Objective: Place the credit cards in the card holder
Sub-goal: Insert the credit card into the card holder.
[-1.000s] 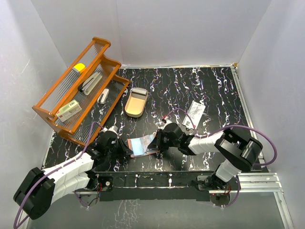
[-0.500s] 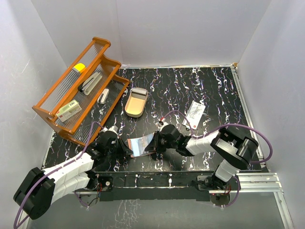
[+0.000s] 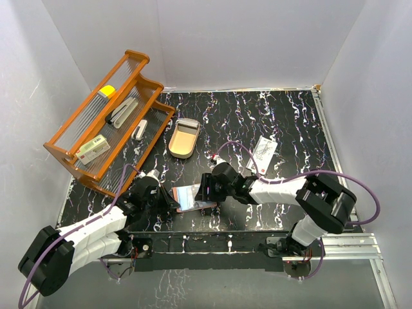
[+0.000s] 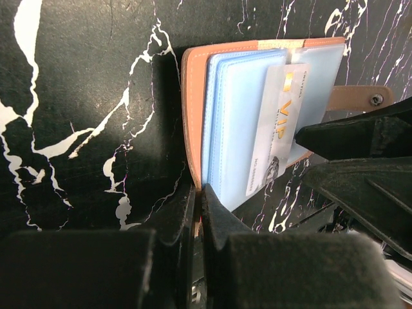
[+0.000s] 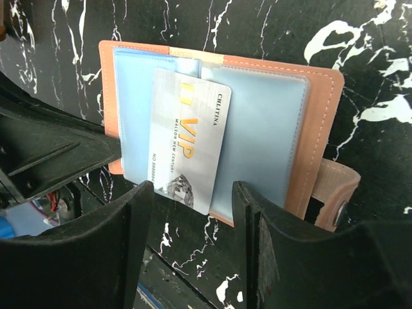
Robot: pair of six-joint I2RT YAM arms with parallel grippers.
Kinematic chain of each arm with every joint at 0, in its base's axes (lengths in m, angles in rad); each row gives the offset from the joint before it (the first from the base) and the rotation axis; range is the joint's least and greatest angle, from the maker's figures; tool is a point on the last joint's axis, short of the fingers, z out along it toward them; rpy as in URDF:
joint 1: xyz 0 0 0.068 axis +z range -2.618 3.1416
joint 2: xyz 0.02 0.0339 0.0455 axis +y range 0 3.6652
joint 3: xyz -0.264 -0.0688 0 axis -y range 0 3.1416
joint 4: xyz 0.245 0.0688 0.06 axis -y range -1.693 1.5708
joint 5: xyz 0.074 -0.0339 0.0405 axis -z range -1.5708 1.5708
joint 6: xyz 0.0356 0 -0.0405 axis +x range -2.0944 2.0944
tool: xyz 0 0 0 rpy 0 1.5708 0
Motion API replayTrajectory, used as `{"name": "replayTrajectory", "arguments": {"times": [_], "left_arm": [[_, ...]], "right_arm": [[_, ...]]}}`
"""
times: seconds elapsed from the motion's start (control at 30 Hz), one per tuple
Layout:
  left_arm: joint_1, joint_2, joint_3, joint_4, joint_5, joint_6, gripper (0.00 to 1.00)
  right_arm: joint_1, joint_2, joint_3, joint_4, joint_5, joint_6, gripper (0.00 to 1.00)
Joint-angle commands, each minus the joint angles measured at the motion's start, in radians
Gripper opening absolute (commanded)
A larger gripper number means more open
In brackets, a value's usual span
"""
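Observation:
The reddish-brown card holder [image 3: 187, 207] [image 4: 192, 116] [image 5: 325, 122] lies open on the black marble table, pale blue pockets up. My left gripper [image 3: 172, 201] [image 4: 199, 193] is shut on the edge of its left cover. A silver credit card with gold "VIP" print [image 5: 187, 145] [image 4: 277, 129] lies slanted across the pockets, its near end sticking out past the holder's edge. My right gripper [image 3: 205, 192] [image 5: 192, 193] stands open just short of that end, fingers either side and clear of it. A white box with dark print [image 3: 264, 153] lies flat on the table to the right.
A large orange wire rack [image 3: 106, 122] with small items stands at the back left. A tan oval tray [image 3: 183, 138] sits behind the holder. The holder's strap tab [image 5: 338, 190] pokes out beside my right finger. White walls close in the table.
My right gripper has opened and let go of the silver card, which now rests on the holder. The holder has dropped from tilted up to flat. The left gripper has kept its hold.

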State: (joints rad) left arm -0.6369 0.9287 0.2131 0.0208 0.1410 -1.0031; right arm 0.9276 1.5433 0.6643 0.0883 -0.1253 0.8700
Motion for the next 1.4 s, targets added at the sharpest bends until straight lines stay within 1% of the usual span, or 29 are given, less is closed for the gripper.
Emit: {"name": "replayTrajectory", "arguments": {"times": [0.0, 0.2, 0.37, 0.6, 0.77, 1.23, 1.37], "left_arm": [[0.002, -0.004, -0.013, -0.012, 0.009, 0.015, 0.00], [0.002, -0.017, -0.015, -0.021, 0.007, 0.013, 0.00], [0.002, -0.018, -0.018, -0.008, 0.013, 0.013, 0.00], [0.001, -0.015, -0.022, 0.004, 0.021, 0.012, 0.00], [0.002, -0.017, -0.024, 0.005, 0.022, 0.012, 0.00], [0.002, -0.043, -0.022, -0.006, 0.021, 0.013, 0.00], [0.002, -0.047, -0.035, 0.003, 0.026, 0.003, 0.00]], "right_arm": [[-0.001, 0.002, 0.053, -0.052, 0.044, -0.055, 0.50], [0.000, 0.058, 0.055, 0.045, -0.009, -0.052, 0.50], [0.004, 0.103, 0.069, 0.130, -0.087, -0.076, 0.45], [0.006, 0.137, 0.125, 0.127, -0.155, -0.146, 0.38], [0.007, 0.139, 0.133, 0.113, -0.146, -0.188, 0.35], [0.007, 0.132, 0.178, 0.117, -0.185, -0.361, 0.36], [0.007, 0.157, 0.191, 0.104, -0.202, -0.365, 0.36]]}}
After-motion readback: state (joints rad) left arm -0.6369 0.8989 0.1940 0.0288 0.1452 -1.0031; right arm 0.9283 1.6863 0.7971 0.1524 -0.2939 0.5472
